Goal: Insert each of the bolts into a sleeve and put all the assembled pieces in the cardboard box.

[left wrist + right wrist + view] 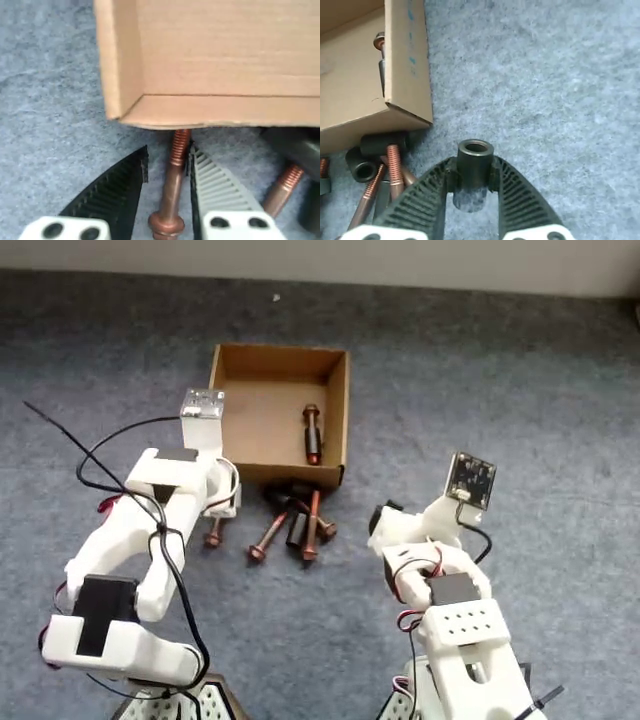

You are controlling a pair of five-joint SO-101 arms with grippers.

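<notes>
The cardboard box [231, 368] sits at the table's middle back with one bolt-in-sleeve piece [312, 435] inside. In front of it lies a pile of copper bolts [270, 535] and black sleeves [296, 528]. My left gripper [169, 152] is open and low on the carpet, its fingers on either side of a lone copper bolt [172, 190] just before the box's front wall [225, 110]. My right gripper [474, 167] is shut on a black sleeve [475, 160], held upright with its bore up, right of the pile [383, 520].
Grey carpet covers the table. A second bolt [282, 187] and a dark sleeve [295, 145] lie close beside the left gripper. The right wrist view has the box's corner [405, 60], two sleeves [382, 145] and bolts [395, 170] nearby. Open carpet stretches right of the box.
</notes>
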